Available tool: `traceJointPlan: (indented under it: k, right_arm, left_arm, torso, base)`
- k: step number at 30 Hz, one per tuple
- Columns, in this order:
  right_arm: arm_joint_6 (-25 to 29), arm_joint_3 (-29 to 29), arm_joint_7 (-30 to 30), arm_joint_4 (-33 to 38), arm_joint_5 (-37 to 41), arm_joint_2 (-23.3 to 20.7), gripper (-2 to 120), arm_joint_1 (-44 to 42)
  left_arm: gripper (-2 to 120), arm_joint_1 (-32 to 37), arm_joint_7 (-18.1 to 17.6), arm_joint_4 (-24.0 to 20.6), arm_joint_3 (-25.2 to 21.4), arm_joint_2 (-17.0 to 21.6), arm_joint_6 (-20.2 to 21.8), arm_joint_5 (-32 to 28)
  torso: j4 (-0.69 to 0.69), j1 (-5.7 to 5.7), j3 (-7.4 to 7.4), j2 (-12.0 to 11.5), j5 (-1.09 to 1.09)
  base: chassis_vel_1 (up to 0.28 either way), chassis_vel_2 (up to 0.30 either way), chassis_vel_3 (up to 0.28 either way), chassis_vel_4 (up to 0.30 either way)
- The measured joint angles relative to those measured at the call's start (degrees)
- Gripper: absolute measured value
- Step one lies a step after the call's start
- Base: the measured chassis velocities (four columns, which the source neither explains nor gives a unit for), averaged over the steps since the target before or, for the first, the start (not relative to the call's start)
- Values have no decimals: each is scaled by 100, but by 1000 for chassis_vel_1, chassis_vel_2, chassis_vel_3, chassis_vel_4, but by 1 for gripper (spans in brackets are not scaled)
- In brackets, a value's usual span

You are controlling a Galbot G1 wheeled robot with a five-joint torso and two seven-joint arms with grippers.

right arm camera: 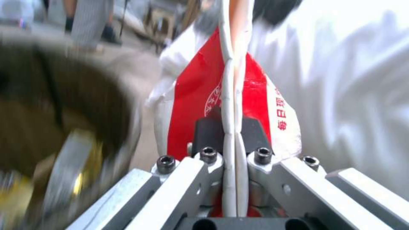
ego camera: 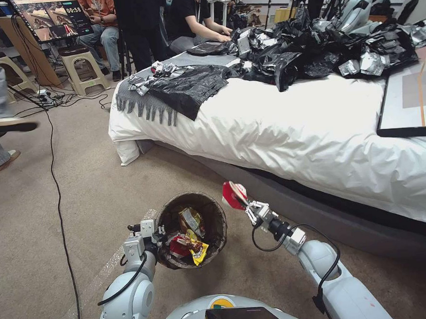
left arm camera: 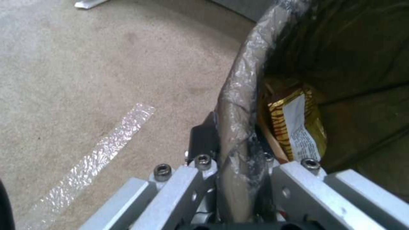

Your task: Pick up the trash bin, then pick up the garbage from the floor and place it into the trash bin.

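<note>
The trash bin (ego camera: pixel 215 211), round with a clear liner bag over its rim, hangs just above the carpet in the head view. My left gripper (ego camera: pixel 160 233) is shut on its near-left rim; the left wrist view shows the plastic-covered rim (left arm camera: pixel 241 95) pinched between the pads. Inside lie garbage pieces: a yellow snack wrapper (ego camera: pixel 197 248), a gold wrapper (left arm camera: pixel 298 127) and something red. My right gripper (ego camera: pixel 246 206) is shut on a crushed red-and-white paper cup (ego camera: pixel 234 195), held just right of the bin's rim. In the right wrist view the flattened cup (right arm camera: pixel 230 95) stands between the pads.
A bed with a white sheet (ego camera: pixel 287 127) runs along the right, its dark base (ego camera: pixel 320 211) close behind the right gripper. Black plastic sheets (ego camera: pixel 312 49) lie piled on it. A black cable (ego camera: pixel 58 196) crosses the carpet on the left. Stools and seated people are at the back.
</note>
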Motion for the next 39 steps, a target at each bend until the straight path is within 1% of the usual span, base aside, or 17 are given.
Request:
traceJointPlan:
  k: [1, 4, 5, 8, 9, 10, 12, 13, 16, 17, 22, 24, 25, 27, 34, 39]
  right_arm:
    - [0, 0, 0, 0, 0, 0, 0, 0]
    - [-28, -42, 75, 450, 261, 26, 0, -8]
    - [-28, -42, 75, 450, 261, 26, 0, -8]
    - [-67, -221, 66, 937, 529, 10, 0, -86]
    - [-67, -221, 66, 937, 529, 10, 0, -86]
    - [-124, -389, 62, 1266, 663, -21, 0, -167]
    - [-211, -639, 53, 1593, 707, -46, 0, -245]
    - [-211, -639, 53, 1593, 707, -46, 0, -245]
    - [-327, -943, 50, 1849, 633, -108, 0, -299]
    - [-327, -943, 50, 1849, 633, -108, 0, -299]
    - [-437, -1416, 44, 1911, 383, -235, 0, -314]
    - [-448, -1597, 33, 1826, 241, -228, 0, -317]
    - [-448, -1597, 33, 1826, 241, -228, 0, -317]
    - [-437, -1749, 25, 1648, 109, -170, 0, -323]
    - [-356, -1859, 30, 1337, -33, -75, 0, -330]
    - [-341, -1868, 33, 1297, -49, -62, 0, -330]
  left_arm:
    - [2, 0, 0, 0, 0, 0, 0, 0]
    - [2, 4, -3, -3, 3, 1, 4, 1]
    - [2, 4, -3, -3, 3, 1, 4, 1]
    - [2, 1, -8, -3, 12, -3, 13, 3]
    - [2, 1, -8, -3, 12, -3, 13, 3]
    - [2, -2, -10, -4, 19, -4, 22, 3]
    - [2, -4, -12, -4, 35, -5, 34, 3]
    - [2, -4, -12, -4, 35, -5, 34, 3]
    - [2, -1, -14, -5, 62, -9, 49, 3]
    - [2, -1, -14, -5, 62, -9, 49, 3]
    - [2, 10, -13, -33, 83, -22, 55, 3]
    - [2, 14, -13, -45, 88, -33, 56, 4]
    - [2, 14, -13, -45, 88, -33, 56, 4]
    - [2, 30, -13, -62, 90, -41, 56, 10]
    - [2, 65, -13, -107, 90, -45, 56, 18]
    - [2, 67, -13, -114, 90, -46, 56, 18]
  torso:
    - [0, 0, 0, 0, 0]
    - [0, 0, 0, 0, 1]
    - [0, 0, 0, 0, 1]
    - [0, 0, 0, 0, 1]
    - [0, 0, 0, 0, 1]
    - [0, 0, 0, 0, 0]
    - [-1, 0, 0, 0, 0]
    - [-1, 0, 0, 0, 0]
    - [-1, 0, 0, 0, 0]
    - [-1, 0, 0, 0, 0]
    - [0, 0, 0, 0, 0]
    - [0, 0, 0, 0, 0]
    - [0, 0, 0, 0, 0]
    - [0, 0, 0, 0, 1]
    - [0, 0, 0, 0, 1]
    - [0, 0, 0, 0, 1]
  base:
    - [0, 0, 0, 0]
    - [0, 0, 0, 0]
    - [0, 0, 0, 0]
    - [0, 0, 0, 0]
    - [0, 0, 0, 0]
    - [0, 0, 0, 0]
    - [0, 0, 0, 0]
    - [0, 0, 0, 0]
    - [0, 0, 0, 0]
    - [0, 0, 0, 0]
    - [0, 0, 0, 0]
    - [0, 0, 0, 0]
    - [0, 0, 0, 0]
    - [0, 0, 0, 0]
    - [0, 0, 0, 0]
    - [0, 0, 0, 0]
